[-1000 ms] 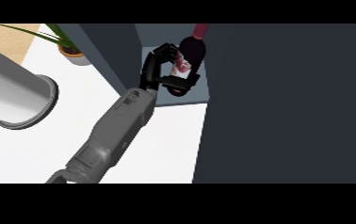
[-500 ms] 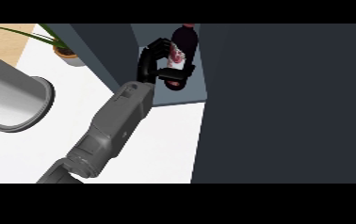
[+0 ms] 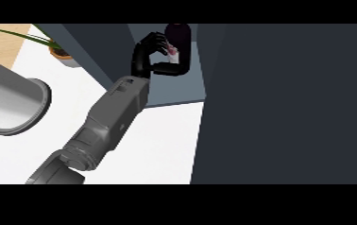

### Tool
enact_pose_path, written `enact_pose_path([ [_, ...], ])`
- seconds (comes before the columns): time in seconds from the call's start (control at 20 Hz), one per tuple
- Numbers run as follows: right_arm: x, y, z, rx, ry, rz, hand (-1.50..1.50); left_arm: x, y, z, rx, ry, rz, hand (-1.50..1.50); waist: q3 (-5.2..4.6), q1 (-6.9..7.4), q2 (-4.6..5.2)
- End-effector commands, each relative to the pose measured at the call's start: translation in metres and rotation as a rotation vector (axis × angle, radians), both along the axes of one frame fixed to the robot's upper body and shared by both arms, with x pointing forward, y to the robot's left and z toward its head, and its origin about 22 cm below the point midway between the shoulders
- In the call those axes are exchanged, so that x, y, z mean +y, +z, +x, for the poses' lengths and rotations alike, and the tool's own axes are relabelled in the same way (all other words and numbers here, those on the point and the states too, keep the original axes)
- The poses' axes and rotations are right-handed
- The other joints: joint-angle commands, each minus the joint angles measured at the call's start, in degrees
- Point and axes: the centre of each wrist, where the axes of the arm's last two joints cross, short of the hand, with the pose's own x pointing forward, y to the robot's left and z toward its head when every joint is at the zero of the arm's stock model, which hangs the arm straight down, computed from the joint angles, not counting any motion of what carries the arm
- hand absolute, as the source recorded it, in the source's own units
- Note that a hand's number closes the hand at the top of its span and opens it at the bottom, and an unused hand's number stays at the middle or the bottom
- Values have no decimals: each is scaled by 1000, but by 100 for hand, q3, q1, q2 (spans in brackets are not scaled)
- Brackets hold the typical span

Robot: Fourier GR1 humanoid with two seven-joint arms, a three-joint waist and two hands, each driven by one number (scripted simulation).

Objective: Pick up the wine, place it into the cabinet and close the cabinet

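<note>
Left of the fingers, a potted plant (image 3: pixel 59 53) stands on the white table (image 3: pixel 160 143). The left hand (image 3: pixel 155 56) has its fingers curled around the wine (image 3: pixel 177 38), holding it inside the cabinet (image 3: pixel 174 89). The dark cabinet door (image 3: pixel 279 106) is right of the fingers.

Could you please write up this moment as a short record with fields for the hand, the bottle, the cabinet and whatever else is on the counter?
hand in view: one hand, which side unclear, fingers curled round the wine bottle
wine bottle: dark, held inside the cabinet opening
cabinet: open, with a dark door panel at the right
potted plant: upper left
metal pot: left edge
counter: white
</note>
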Motion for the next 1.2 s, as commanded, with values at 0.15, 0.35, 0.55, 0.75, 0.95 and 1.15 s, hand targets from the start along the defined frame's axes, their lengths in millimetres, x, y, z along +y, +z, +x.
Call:
enact_pose_path([
  [0.15, -3, 24, -17, 0, 74, 95, -150, 10, 13, 10, -35, 48, 105, -150, -1, -48, 43],
  [0.35, -2, 21, -20, 9, 75, 79, -150, 33, 13, 13, -48, 87, 137, -150, -7, -84, 41],
  [0.55, -4, 23, -18, -27, 81, 74, -150, 30, 12, 13, -55, 112, 182, -150, -6, -96, 63],
  [0.75, -6, 26, -22, -20, 85, 87, -150, 27, 25, 18, -105, 29, 71, -150, -8, -40, 23],
  [0.95, -8, 19, -17, -19, 57, 67, -150, 7, 45, 24, -139, -34, -38, -150, -2, -2, 7],
  [1.15, -9, 22, -17, -20, 51, 69, -150, 3, 40, 21, -173, -108, -134, 150, -4, 96, -13],
])
